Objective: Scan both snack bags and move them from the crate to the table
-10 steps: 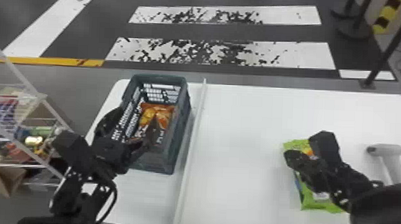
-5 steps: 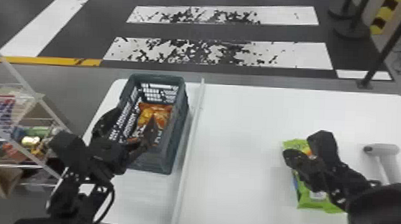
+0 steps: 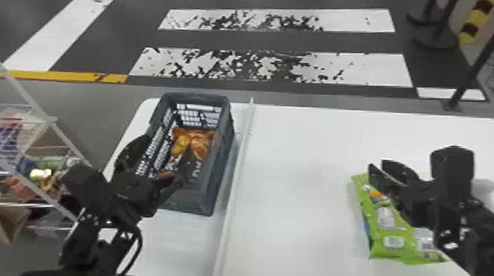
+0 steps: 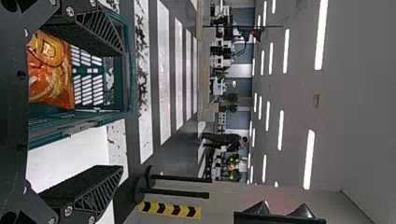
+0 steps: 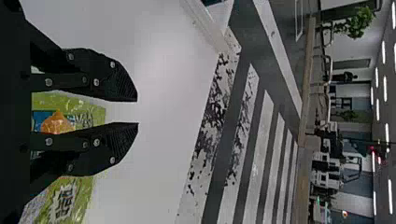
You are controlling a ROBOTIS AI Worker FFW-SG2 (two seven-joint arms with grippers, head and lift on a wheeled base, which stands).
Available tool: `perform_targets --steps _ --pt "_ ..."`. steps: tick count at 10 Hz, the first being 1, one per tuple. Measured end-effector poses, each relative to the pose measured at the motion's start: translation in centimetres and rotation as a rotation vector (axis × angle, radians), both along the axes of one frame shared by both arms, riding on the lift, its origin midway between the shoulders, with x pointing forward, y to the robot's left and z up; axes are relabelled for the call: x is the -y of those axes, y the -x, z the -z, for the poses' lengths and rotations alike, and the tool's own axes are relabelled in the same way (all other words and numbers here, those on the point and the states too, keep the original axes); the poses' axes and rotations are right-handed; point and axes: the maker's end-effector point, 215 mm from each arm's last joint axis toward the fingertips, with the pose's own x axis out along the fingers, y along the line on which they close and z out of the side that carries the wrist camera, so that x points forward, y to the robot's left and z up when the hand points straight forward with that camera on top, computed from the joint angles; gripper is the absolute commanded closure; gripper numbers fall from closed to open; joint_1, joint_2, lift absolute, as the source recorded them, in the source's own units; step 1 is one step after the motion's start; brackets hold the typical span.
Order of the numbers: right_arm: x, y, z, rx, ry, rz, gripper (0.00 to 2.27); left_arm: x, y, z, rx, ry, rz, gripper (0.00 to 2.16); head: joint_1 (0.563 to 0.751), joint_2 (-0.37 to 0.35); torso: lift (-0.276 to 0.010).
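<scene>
The orange bag (image 3: 200,139) lies in the crate (image 3: 221,168); the left gripper (image 4: 123,110) is spread wide there, probably to straddle it. The green bag (image 3: 391,229) rests on the table (image 3: 303,190), presumably delivered, under the right gripper (image 5: 137,112), slightly parted and empty.

No words or numbers are legible; the shiny green plastic snack bag (image 3: 389,231) bears white label patches and blurred lettering; the shiny orange plastic snack bag (image 4: 51,79) has print too blurred to read; a long yellow strip (image 4: 168,210) carries black chevrons.
</scene>
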Motion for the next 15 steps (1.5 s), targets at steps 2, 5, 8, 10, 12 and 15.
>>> perform_targets --steps 2,5,8,10,12,15 --pt "6.6 0.0 -1.2 0.0 0.012 0.13 0.02 -0.1 0.0 -0.2 0.006 0.0 -0.002 0.15 0.695 0.027 -0.035" --pt "16.0 0.9 1.8 -0.063 0.06 0.287 0.03 -0.1 -0.1 -0.4 0.011 0.006 0.0 0.15 0.695 -0.086 -0.035" --pt "21.0 1.0 5.7 -0.12 0.1 0.339 0.04 -0.1 -0.1 -0.3 0.01 0.006 0.0 0.15 0.695 -0.151 -0.035" --pt "22.4 0.8 7.7 -0.154 0.119 0.344 0.08 -0.1 -0.1 -0.3 0.01 0.006 0.0 0.15 0.695 -0.172 -0.035" --pt "23.3 0.2 9.7 -0.199 0.143 0.341 0.54 0.1 -0.1 -0.4 0.01 0.013 0.006 0.15 0.695 -0.185 -0.035" --pt "24.3 -0.6 10.9 -0.233 0.199 0.319 2.08 0.0 -0.1 -0.3 0.01 0.02 0.006 0.15 0.695 -0.194 -0.035"
